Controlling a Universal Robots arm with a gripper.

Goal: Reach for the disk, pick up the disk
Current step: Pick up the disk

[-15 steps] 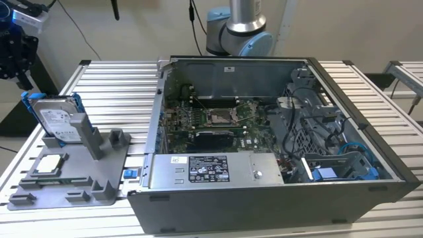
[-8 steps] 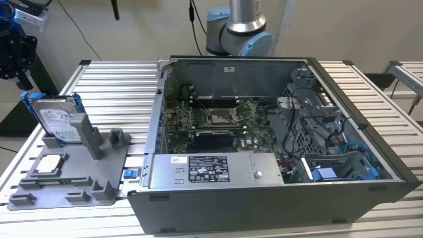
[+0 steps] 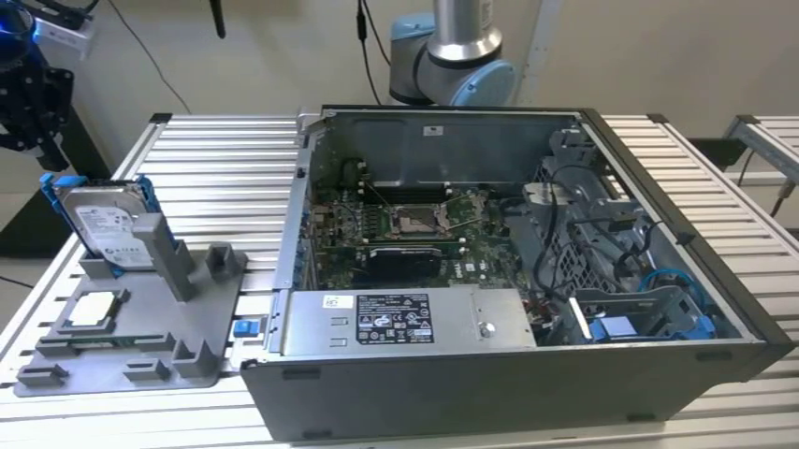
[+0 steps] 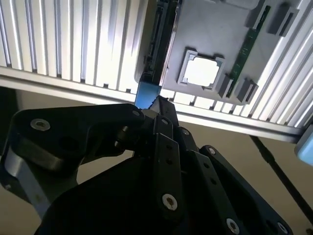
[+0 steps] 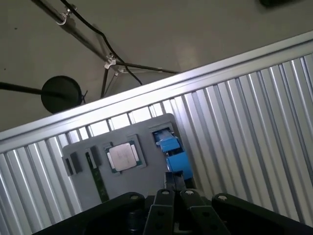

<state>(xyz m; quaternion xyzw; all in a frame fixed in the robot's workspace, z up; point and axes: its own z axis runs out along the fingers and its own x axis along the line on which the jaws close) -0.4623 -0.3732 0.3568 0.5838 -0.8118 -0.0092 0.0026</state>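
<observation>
The disk is a silver-grey drive with a white label in a blue frame. It stands upright in a slot of the grey holder on the exterior view's left. My black gripper hangs above it, a little further to the exterior view's left, and is apart from it. In the second wrist view the disk shows edge-on, its blue frame corner just beyond my gripper. In the first wrist view the disk's blue frame lies just ahead of my gripper.
A small square silver chip lies in the holder in front of the disk. An open computer case takes up the middle and right of the slatted metal table. The arm's base stands behind the case.
</observation>
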